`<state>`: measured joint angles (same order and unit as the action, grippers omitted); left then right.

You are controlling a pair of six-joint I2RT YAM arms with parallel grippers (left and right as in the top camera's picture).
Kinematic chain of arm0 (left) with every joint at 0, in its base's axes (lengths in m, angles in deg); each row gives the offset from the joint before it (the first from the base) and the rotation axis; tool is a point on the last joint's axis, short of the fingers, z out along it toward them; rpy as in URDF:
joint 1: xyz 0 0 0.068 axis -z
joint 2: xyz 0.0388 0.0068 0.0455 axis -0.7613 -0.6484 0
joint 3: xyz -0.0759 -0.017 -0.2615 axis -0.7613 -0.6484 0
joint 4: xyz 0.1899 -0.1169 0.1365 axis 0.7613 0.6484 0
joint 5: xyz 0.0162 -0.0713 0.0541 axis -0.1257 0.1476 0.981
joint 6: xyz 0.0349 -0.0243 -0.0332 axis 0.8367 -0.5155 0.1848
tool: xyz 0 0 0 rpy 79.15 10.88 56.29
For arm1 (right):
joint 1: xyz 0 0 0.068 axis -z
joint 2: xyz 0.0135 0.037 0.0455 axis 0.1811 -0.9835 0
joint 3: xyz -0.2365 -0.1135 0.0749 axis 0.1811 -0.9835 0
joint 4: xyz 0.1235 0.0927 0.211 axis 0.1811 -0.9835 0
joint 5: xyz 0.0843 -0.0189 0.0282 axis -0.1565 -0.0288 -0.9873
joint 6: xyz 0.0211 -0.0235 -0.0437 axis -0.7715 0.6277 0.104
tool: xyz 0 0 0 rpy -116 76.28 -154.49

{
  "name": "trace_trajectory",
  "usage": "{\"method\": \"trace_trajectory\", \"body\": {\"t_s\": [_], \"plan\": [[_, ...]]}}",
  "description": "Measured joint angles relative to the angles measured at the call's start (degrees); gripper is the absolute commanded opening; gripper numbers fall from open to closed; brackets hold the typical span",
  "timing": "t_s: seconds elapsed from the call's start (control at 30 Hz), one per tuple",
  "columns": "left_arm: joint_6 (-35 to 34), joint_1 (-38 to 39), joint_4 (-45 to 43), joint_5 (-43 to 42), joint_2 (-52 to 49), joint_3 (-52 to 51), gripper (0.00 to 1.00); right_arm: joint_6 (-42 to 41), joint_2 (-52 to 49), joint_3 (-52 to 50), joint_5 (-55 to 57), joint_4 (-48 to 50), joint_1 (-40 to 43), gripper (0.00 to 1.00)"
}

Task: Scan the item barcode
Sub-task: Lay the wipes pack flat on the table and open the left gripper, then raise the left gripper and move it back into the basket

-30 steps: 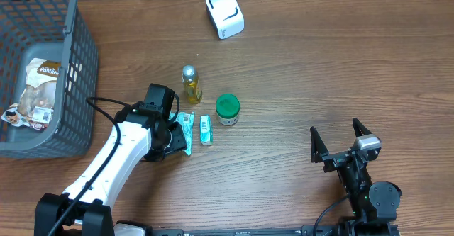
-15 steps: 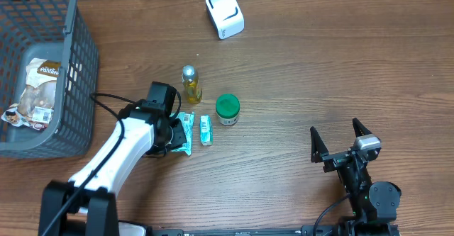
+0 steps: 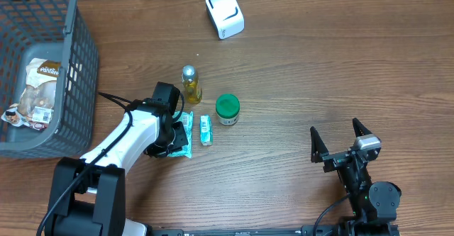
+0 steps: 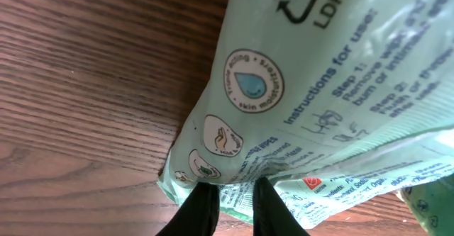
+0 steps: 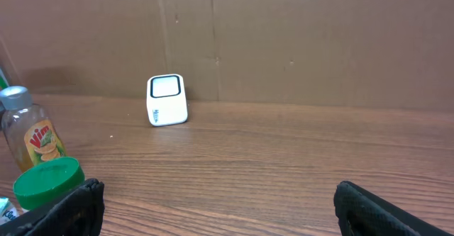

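Observation:
A pale green wipes packet (image 3: 187, 131) lies on the wooden table left of centre. My left gripper (image 3: 176, 135) is down at its left edge. The left wrist view shows the packet (image 4: 319, 94) filling the frame, its printed instructions readable, and my left gripper (image 4: 230, 197) shut with its black fingers (image 4: 200, 209) pinching the packet's lower edge. I can make out no barcode in that view. The white scanner (image 3: 225, 13) stands at the far middle of the table, also visible as the scanner (image 5: 167, 99) in the right wrist view. My right gripper (image 3: 335, 132) rests open and empty at the near right.
Beside the packet lie a small green-white sachet (image 3: 206, 130), a green-lidded jar (image 3: 228, 109) and a small yellow bottle (image 3: 190, 84). A grey basket (image 3: 74, 87) holding snack bags stands at the far left. A brown cardboard wall (image 5: 284, 37) backs the table.
My left gripper has come down onto the packet's edge and closed on it, nudging the packet slightly. The right arm has stayed still.

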<state>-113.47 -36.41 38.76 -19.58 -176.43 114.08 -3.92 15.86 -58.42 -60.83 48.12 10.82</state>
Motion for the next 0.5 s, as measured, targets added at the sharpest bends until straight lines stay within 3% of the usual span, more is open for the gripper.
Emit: {"method": "trace_trajectory", "body": {"t_s": [0.27, 0.5], "plan": [[0.04, 0.00, 3.17, 0.11, -0.52, 2.12, 0.08, -0.02, 0.00, 0.00, -0.02, 0.02, 0.00, 1.00], [1.90, 0.00, 13.92, 0.35, -0.13, 12.11, 0.04, 0.00, 0.00, 0.00, 0.00, 0.00, 0.00, 1.00]]}}
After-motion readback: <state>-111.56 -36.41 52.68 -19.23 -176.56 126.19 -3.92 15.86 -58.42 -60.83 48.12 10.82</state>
